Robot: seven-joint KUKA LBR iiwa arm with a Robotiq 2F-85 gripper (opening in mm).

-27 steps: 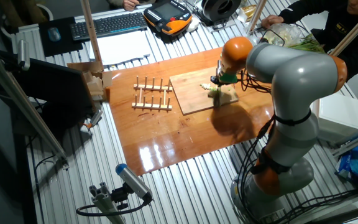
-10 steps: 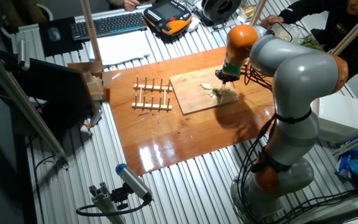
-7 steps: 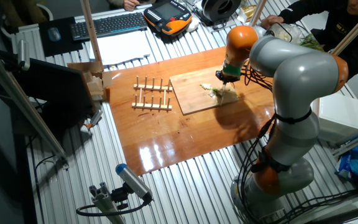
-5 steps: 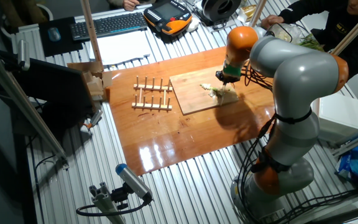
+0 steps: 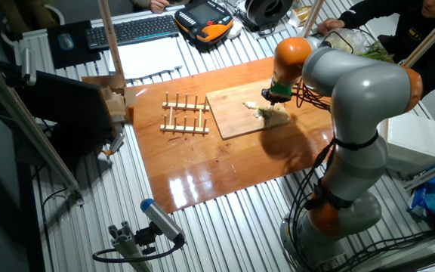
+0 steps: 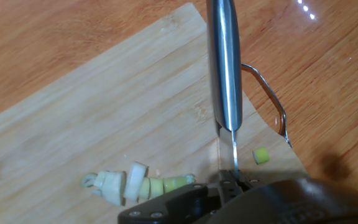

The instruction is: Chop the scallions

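The scallions [image 6: 138, 185] are sitting on the wooden cutting board [image 6: 73, 118], near its lower right corner in the hand view: we can see a short pale stalk with a few slices leaning off its left end, and one tiny greenish bit [image 6: 261, 155] lying apart on the far side of the blade. In the fixed view they're just a small pale clump [image 5: 261, 112] right under the arm's wrist. The knife [image 6: 224, 68] runs straight up the middle of the hand view, blade edge-on, just beside the right end of the stalk; we can't tell if it's touching the board or just above it. The hand [image 5: 274, 94] is mostly hidden, only a dark chunk of it shows at the bottom of the close-up, but it's nearly shut, gripping the knife. A thin metal loop [image 6: 272, 106] pokes out to the right of the blade. The board lies on a shiny wooden top on the bench [image 5: 225, 162], with a little wooden rack [image 5: 186, 115] just to its left. Further back there's a keyboard [image 5: 133, 29] and an orange-and-black controller [image 5: 204, 18].
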